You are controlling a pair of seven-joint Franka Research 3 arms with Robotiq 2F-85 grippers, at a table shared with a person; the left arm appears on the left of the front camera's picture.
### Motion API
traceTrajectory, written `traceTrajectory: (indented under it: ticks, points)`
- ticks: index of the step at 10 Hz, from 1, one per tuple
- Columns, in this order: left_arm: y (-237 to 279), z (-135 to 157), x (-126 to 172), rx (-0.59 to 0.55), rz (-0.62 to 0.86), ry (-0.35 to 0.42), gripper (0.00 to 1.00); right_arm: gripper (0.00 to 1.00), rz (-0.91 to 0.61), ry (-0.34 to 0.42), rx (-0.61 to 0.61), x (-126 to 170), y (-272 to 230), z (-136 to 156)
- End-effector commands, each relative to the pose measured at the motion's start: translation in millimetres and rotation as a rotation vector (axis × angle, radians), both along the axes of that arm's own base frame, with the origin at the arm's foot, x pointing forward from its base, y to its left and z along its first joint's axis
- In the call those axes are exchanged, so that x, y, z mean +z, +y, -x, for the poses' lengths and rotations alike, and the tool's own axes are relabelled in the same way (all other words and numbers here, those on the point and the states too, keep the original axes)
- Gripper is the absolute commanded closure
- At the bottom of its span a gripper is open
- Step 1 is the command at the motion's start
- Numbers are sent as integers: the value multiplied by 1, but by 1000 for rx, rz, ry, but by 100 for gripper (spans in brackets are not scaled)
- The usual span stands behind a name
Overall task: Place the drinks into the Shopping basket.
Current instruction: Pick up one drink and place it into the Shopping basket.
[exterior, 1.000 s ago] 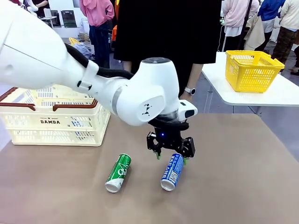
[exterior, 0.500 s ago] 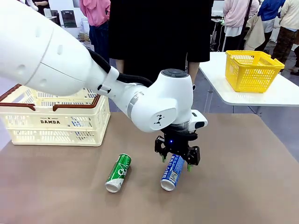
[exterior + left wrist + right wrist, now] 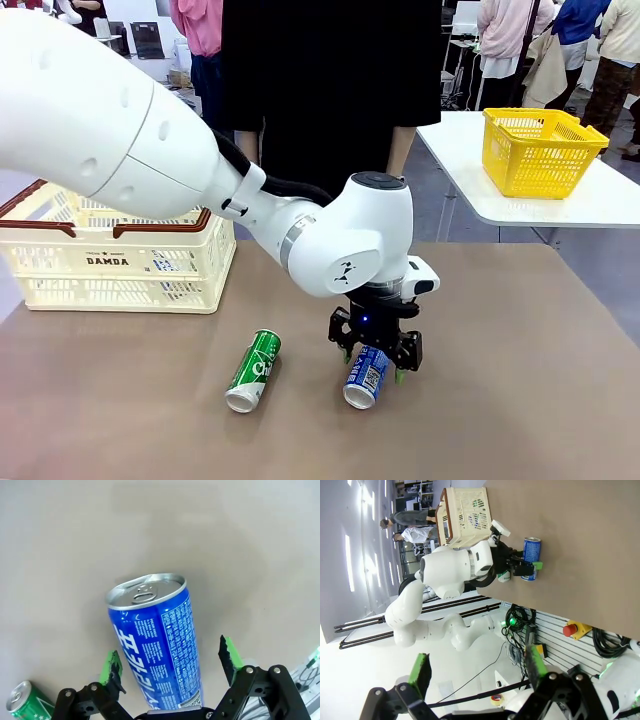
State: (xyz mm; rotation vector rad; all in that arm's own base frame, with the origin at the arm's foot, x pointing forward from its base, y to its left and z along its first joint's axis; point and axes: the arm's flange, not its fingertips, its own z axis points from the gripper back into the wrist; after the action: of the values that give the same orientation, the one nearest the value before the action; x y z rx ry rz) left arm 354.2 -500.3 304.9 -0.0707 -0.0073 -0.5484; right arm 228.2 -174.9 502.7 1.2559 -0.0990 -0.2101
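Two drinks, blue can (image 3: 366, 379) and green can (image 3: 254, 370), lie side by side on the table (image 3: 520, 400), outside the basket (image 3: 120, 262). Left gripper (image 3: 373, 365) straddles the blue can, jaws spread, not clamped. Right gripper (image 3: 477, 672) gapes, holding nothing.

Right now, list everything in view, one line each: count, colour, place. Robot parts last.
Slim tall metal blue can: one, blue with white print, lying on the table between the left gripper's fingers.
Slim tall metal green can: one, green with white lettering, lying left of the blue can.
Perforated plastic shopping basket: one, cream-white with brown rim, table's far left.
Plastic mesh yellow basket: one, bright yellow, on the white side table.
Smooth white side table: one, white, far right.
Flat-topped brown table: one, brown, foreground.
Standing people: several, one in black, far side.
Robot's left gripper: one, black with green pads, open, straddling the blue can.
Robot's right gripper: one, black with green pads, open, empty.
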Motion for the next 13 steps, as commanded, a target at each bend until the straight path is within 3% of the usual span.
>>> traceTrajectory:
  ticks: [1,2,3,4,5,10,11,13]
  points:
    - [-4,-4,0,-26,-3,13,0,0,10,-12,13,0,-3,2]
    - [-3,-6,-1,-21,11,43,0,0,10,-12,13,0,-3,2]
    - [-1,-7,1,-15,-10,21,13,0,10,-12,13,0,-3,2]
    - [0,-7,3,-12,-17,16,72,0,10,-12,13,0,-3,2]
    - [2,-6,3,-7,-17,14,100,0,10,-12,13,0,-3,2]
    - [13,-3,13,3,20,-8,100,0,10,-12,13,0,-3,2]
    - [20,1,32,25,18,-40,100,0,10,-12,13,0,-3,2]
    - [44,7,125,37,28,-50,100,0,10,-12,13,0,-3,2]
